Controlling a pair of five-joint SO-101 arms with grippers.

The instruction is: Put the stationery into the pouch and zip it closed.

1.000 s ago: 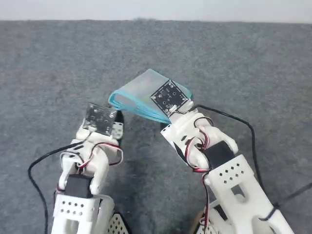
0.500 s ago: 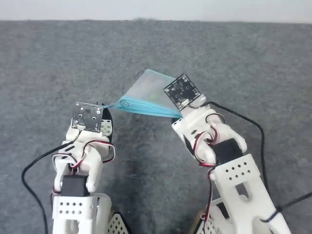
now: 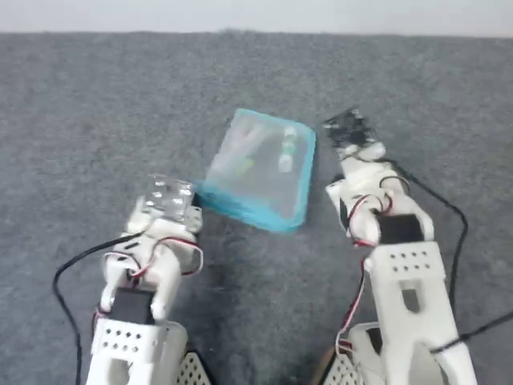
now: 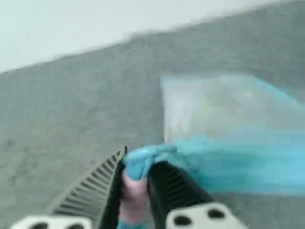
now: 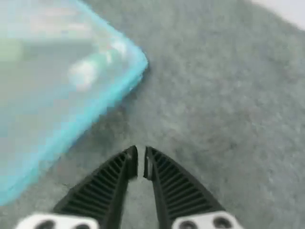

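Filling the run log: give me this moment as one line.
pouch: flat, stationery inside | left gripper: shut on pouch | right gripper: shut, empty, beside pouch

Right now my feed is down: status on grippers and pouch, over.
Left gripper shut on zipper tab. Right gripper shut, empty, clear of pouch. Pouch flat, stationery inside.

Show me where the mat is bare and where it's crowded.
Bare: the mat left of the pouch up to the wall, and right of the right arm. Crowded: the middle, where the left end effector grips the pouch, right end effector beside it.
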